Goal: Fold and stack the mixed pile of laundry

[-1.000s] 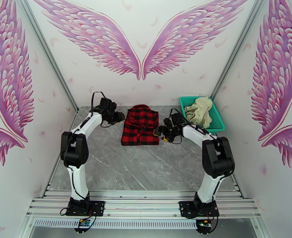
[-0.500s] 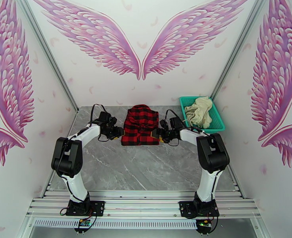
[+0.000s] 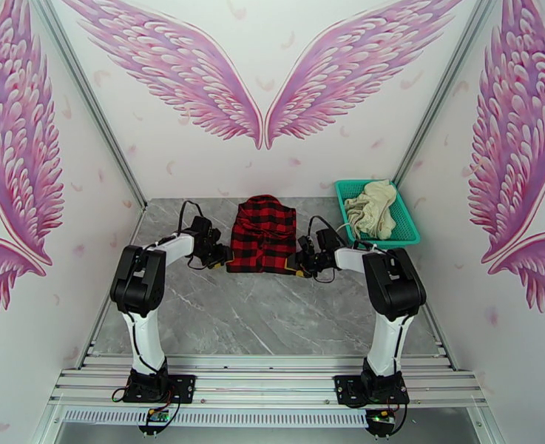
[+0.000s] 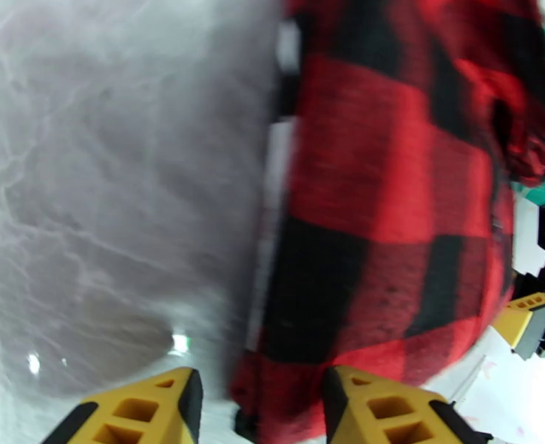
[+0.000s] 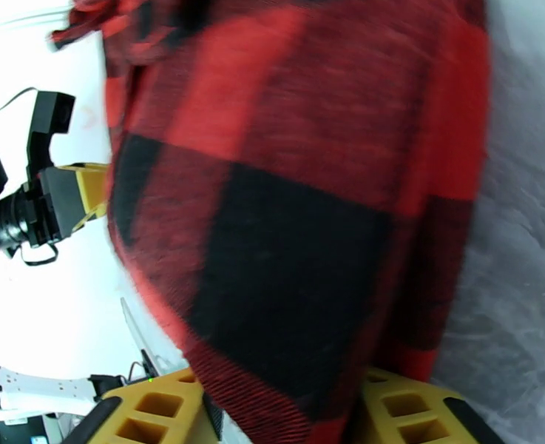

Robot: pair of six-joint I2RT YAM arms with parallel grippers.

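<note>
We note left gripper (image 4: 261,380) spread astride shirt (image 3: 262,232) corner; right gripper (image 5: 283,390) also spread astride the opposite corner, view blurred.

You have two garments: one red-and-black checked shirt (image 3: 262,234) at centre frame, one cream garment (image 3: 370,207) at upper right. One teal mesh basket (image 3: 405,229). One grey marbled table (image 3: 272,316). Two robot arms: left arm (image 3: 145,279), right arm (image 3: 394,283). Two grippers: left gripper (image 3: 220,254), right gripper (image 3: 302,262).
</note>
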